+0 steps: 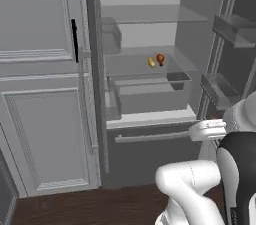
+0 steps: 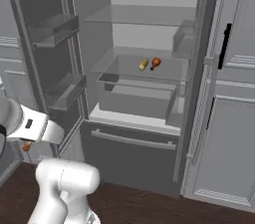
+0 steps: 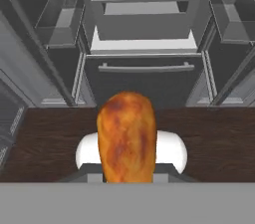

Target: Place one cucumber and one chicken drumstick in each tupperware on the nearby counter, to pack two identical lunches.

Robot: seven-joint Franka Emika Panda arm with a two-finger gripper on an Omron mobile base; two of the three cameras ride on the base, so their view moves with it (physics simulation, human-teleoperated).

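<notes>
My fingers are closed around the drumstick (image 3: 126,138), held low in front of the open fridge (image 1: 150,119) (a small yellow item (image 1: 151,62) and a second drumstick (image 1: 160,58) are on its shelf), I think to carry it to a tupperware.

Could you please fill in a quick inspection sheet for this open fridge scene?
Surface: dark wooden floor before the fridge.
Job's things: chicken drumstick in the gripper; another drumstick beside a yellowish item on the glass shelf.
Clutter: nothing seen.
Grippers: shut on the chicken drumstick.
Cables: nothing seen.
Surroundings: fridge open, drawer shut, grey cabinet panels.
</notes>
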